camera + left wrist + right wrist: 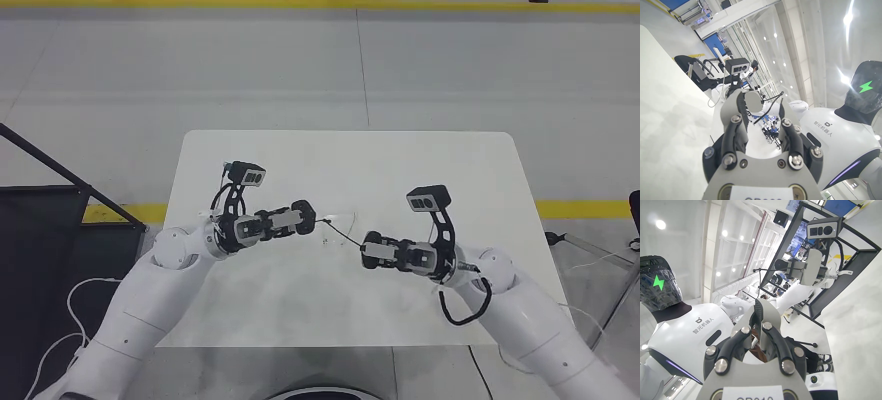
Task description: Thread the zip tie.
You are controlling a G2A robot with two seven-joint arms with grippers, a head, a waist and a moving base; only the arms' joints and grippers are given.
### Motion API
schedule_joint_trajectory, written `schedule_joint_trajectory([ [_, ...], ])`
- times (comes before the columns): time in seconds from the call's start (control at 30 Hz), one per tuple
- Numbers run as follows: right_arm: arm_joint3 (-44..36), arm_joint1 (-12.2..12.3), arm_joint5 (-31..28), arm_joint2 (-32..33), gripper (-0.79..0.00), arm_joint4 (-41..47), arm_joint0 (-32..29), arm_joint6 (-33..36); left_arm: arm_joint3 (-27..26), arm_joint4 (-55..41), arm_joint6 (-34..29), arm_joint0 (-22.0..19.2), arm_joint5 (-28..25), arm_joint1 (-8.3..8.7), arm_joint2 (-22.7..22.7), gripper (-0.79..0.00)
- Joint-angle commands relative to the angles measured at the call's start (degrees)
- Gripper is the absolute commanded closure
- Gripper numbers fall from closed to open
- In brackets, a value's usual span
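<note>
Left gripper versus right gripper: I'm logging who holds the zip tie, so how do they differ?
The left gripper has its jaws open, the right gripper has them shut. The right gripper pinches the zip tie; the left gripper grips nothing, with the tie's far end near its jaws. Both are over the table, facing each other.

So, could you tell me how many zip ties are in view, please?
1: a black zip tie running between the left gripper and right gripper; more could be hidden.

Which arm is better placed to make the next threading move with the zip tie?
Probably the right: the right gripper is shut on the zip tie, which points toward the left gripper, open and gripping nothing.
</note>
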Motion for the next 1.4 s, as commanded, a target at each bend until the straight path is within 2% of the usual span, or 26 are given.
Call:
schedule_joint_trajectory([
  [0.0, 0.23, -0.27, 0.59, 0.42, 0.0, 0.16, -0.1, 0.59, -0.05, 0.01, 0.0, 0.05, 0.0, -0.03, -0.03, -0.314],
  [0.33, 1.33, -1.78, 2.75, 3.49, 0.0, 0.2, -1.24, 2.76, -0.21, -0.16, -0.21, 0.15, 0.21, -0.14, -0.25, -0.299],
  [0.7, 2.55, -3.38, 5.08, 6.46, 0.0, 0.0, -2.2, 5.09, -0.82, -0.21, -0.52, 0.38, 0.52, -0.17, -0.6, -0.234],
  [0.9, 3.0, -4.31, 6.32, 8.06, 0.0, -0.16, -2.69, 6.32, -1.07, 0.03, -0.58, 0.52, 0.57, -0.16, -0.75, -0.175],
  [1.13, 3.19, -5.36, 7.84, 9.99, 0.0, -0.66, -3.38, 7.85, -1.06, 0.22, -0.52, 0.57, 0.51, -0.18, -0.82, 0.0],
  [1.37, 3.37, -6.25, 8.67, 11.79, 0.0, -1.05, -3.98, 8.68, -1.14, 0.64, -0.33, 0.57, 0.32, -0.18, -0.85, 0.0],
])
